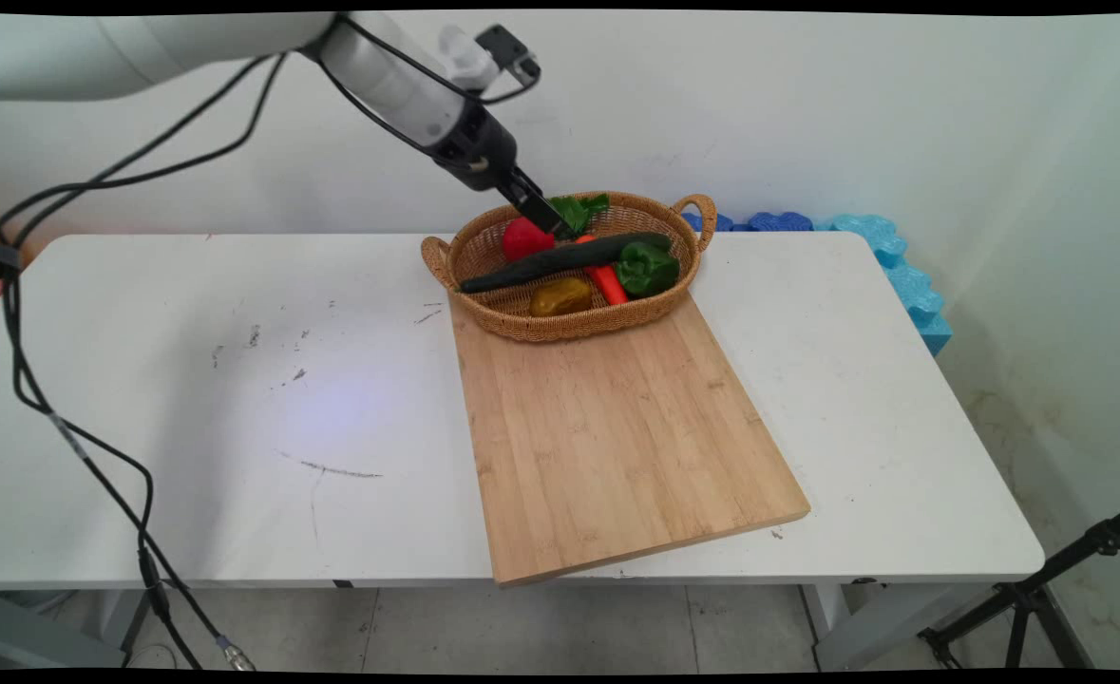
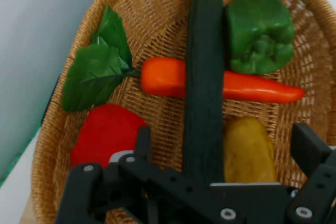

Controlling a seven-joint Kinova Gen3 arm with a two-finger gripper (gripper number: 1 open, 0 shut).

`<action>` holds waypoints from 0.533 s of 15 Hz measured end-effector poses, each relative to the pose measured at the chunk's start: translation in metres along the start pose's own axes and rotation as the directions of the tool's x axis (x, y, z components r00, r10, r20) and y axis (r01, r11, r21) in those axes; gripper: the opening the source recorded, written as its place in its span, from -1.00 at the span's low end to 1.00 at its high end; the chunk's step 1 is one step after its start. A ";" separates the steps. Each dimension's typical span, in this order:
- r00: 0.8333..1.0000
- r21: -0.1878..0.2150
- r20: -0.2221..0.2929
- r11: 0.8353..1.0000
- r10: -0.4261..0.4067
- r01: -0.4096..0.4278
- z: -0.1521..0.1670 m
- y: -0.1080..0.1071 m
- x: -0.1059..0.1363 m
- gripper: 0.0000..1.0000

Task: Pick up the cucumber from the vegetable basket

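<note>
The black two-finger gripper (image 1: 548,219) is seen reaching down into the far side of an oval woven wicker basket with two loop handles (image 1: 656,306), its fingers spread wide apart, with nothing clamped between them. In the hand view the gripper (image 2: 226,153) is shown open, one finger (image 2: 143,142) standing at the edge of a red rounded vegetable (image 2: 105,132) and the other finger (image 2: 310,148) standing on the far side of a yellow-brown potato-like piece (image 2: 247,153), so that a long dark green cucumber (image 2: 203,77) lies in the gap between them; whether any of these is touched cannot be told. Five vegetables are counted in the one basket. From left to right in the main view are found the one red rounded vegetable (image 1: 524,237), the one dark green cucumber (image 1: 560,262) laid across the basket, the one yellow-brown piece (image 1: 560,297) near the front wall, one orange carrot with green leaves (image 1: 607,283) lying under the cucumber, and one green bell pepper (image 1: 647,268) just beside the cucumber's right end. The basket is set on the far end of one rectangular light wooden cutting board (image 1: 616,437), which lies on the white table (image 1: 189,399). Blue foam pieces (image 1: 887,247) are seen against the wall behind the table's right part.
</note>
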 end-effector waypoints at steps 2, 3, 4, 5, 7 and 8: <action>1.000 0.002 0.020 1.000 -0.010 0.010 0.019 0.000 0.002 1.00; 0.999 0.003 0.029 1.000 -0.014 0.013 0.026 0.000 0.003 1.00; 0.999 0.003 0.037 1.000 -0.017 0.017 0.034 0.000 0.004 1.00; 0.999 0.003 0.043 1.000 -0.020 0.020 0.039 0.000 0.004 1.00; 0.998 0.003 0.057 1.000 -0.026 0.026 0.052 0.001 0.005 1.00; 0.998 0.003 0.062 1.000 -0.028 0.028 0.057 0.001 0.006 1.00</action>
